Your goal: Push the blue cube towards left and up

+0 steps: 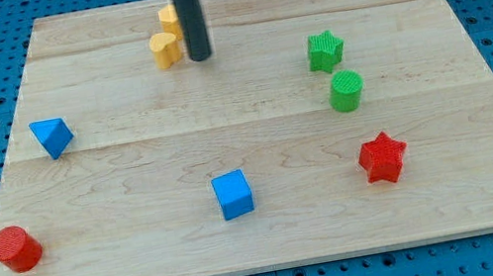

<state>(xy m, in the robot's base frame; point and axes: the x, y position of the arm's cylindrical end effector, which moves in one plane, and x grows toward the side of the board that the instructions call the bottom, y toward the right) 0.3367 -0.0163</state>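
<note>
Pale wooden board [247,78] on blue pegboard: your blue cube [233,194] sits near six o'clock. No claw exists; my tip [201,58] stands at twelve, beside the yellow block [165,49]. Approaching carelessly, you'd likely strike the cube off-centre and spin it away.

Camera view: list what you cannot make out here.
- Rear yellow block: my rod covers its right part, so its shape is unclear.
- Rod's upper part: cut off by the view's top edge; only my tip, right of the front yellow block, shows.
</note>
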